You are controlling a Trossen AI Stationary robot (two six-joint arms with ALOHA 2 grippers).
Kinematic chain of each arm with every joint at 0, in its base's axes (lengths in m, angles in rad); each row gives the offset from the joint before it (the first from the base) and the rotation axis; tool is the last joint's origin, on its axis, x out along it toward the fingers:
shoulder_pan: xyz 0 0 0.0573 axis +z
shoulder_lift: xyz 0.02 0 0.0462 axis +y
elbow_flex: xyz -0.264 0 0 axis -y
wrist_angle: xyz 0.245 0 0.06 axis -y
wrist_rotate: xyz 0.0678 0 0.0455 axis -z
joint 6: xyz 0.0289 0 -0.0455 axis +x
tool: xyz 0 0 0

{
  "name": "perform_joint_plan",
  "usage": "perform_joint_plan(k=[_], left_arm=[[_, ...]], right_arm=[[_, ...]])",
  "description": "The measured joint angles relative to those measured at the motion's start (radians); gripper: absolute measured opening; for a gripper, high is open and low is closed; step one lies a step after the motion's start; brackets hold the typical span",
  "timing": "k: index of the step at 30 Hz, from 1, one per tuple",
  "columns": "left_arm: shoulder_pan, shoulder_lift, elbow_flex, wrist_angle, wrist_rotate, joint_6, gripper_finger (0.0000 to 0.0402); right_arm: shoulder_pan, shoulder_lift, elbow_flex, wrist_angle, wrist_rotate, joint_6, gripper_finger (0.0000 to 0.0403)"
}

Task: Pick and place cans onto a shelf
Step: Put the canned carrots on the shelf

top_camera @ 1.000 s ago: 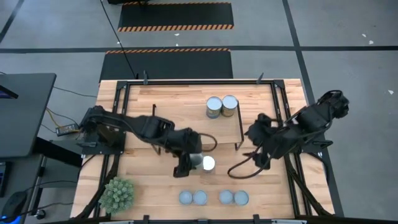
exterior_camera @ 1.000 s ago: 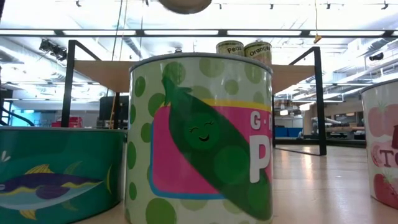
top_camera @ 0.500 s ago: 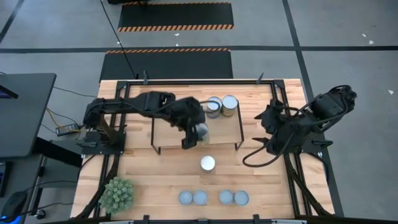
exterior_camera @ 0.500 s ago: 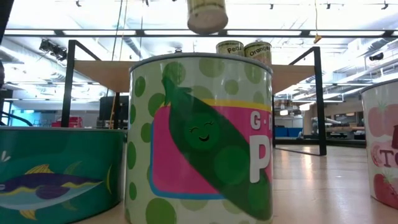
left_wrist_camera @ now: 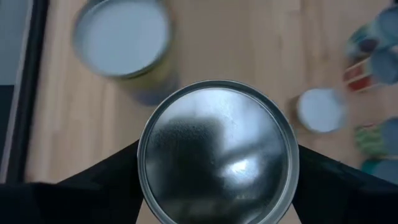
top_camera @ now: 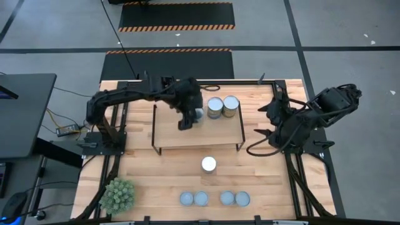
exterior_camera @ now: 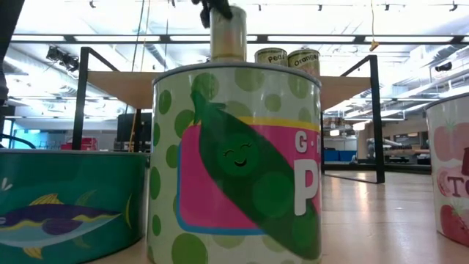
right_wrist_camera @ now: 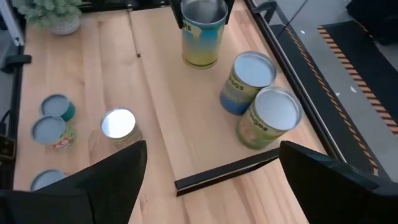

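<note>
Mid-counter [top_camera: 275, 181]: shelf [top_camera: 169, 134]. On shelf: two cans [top_camera: 222, 107] at its right end; left claw [top_camera: 187, 117] just beside them, clamped on a third can [right_wrist_camera: 203, 34]. Off shelf, right: right claw [top_camera: 265, 134], fingers spread, empty. Before shelf: lone can [top_camera: 209, 164]; four small cans [top_camera: 214, 199] further.

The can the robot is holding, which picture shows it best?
The right wrist view: the held can shows whole, label and all, in the left gripper over the shelf. The left wrist view shows only its shiny end, the low view its side, and the high view mostly hides it.
</note>
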Motion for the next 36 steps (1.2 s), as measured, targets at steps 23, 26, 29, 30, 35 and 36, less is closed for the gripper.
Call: perform_joint_plan(k=[23,26,29,30,35,36], left_arm=[[0.15,0.031,-0.077,0.115,0.087,0.176,0.0322],[0.149,0.042,-0.077,0.124,0.087,0.177,0.0322],[0.15,0.045,-0.077,0.145,0.087,0.173,0.0322],[0.152,0.046,-0.077,0.143,0.088,0.172,0.0322],[0.152,0.046,-0.077,0.151,0.087,0.171,0.0322],[0.152,0.046,-0.077,0.153,0.087,0.17,0.0322]], right_arm=[[-0.174,0.0,0.0,0.062,-0.053,-0.083,0.0373],[-0.18,0.001,0.0,0.077,-0.054,-0.1,0.0373],[-0.183,0.001,0.0,0.078,-0.057,-0.103,0.0373],[-0.183,0.001,0.0,0.078,-0.057,-0.105,0.0373],[-0.183,0.001,0.0,0.082,-0.058,-0.118,0.0373],[-0.183,0.001,0.0,0.083,-0.058,-0.12,0.0373]])
